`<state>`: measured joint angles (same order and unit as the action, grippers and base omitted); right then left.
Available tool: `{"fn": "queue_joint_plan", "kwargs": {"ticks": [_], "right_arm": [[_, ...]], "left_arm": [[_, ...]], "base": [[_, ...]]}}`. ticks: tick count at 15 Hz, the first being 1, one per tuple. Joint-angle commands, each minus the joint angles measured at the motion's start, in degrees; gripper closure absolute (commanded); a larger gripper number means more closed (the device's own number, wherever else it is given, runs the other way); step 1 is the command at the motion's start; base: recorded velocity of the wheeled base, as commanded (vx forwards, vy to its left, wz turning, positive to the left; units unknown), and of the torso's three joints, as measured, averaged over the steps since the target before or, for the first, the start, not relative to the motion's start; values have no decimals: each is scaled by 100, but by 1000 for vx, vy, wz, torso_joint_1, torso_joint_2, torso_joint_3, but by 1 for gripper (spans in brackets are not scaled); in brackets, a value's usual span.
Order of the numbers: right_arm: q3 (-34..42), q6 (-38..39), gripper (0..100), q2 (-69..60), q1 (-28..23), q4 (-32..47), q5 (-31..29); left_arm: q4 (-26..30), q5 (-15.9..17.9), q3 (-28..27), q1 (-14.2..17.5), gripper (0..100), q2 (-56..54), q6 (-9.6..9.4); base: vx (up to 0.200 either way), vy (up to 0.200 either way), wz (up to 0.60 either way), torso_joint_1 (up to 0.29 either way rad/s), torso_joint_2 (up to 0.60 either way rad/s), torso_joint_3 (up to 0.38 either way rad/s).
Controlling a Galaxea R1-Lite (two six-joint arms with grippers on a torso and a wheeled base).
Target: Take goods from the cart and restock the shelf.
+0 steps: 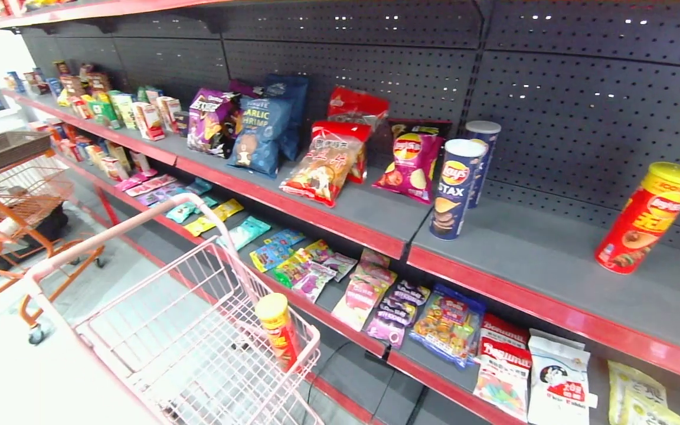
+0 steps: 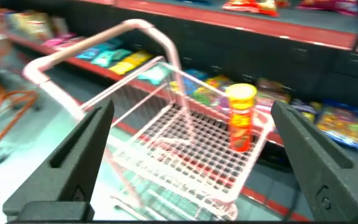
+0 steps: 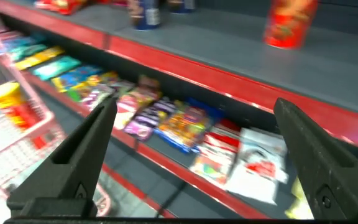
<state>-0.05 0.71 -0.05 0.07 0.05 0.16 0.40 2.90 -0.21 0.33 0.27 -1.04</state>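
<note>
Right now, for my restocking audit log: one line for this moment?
left claw: open, empty, facing pink cart | right claw: open, empty, facing shelf | cart: one yellow-lidded can standing | shelf: similar red can standing

Pink cart (image 1: 117, 232) cropped below, snack bags (image 3: 185, 124) blurred

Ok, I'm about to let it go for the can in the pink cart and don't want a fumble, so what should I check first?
1. The left gripper open and empty: ok.
2. The right gripper open and empty: ok.
3. The yellow-lidded can upright in the pink cart, top free: ok.
4. The left gripper at that can: not ok; it stands well beyond the fingertips.
5. Free spot on the shelf: ok, bare grey between the blue can and the red can.
6. How full or heavy the yellow-lidded can is: cannot tell.
</note>
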Motion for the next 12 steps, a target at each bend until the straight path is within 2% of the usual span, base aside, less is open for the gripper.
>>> {"fn": "queue_joint_plan", "kwargs": {"ticks": [1,12], "right_arm": [[-4,8,0,5,1,4,2],[-4,35,0,5,1,4,-7]], "left_arm": [[4,0,3,2,0,8,-2],[-5,0,3,2,0,8,-2]], "base": [[0,0,0,-85,168,105],[0,0,0,-147,342,188]]}}
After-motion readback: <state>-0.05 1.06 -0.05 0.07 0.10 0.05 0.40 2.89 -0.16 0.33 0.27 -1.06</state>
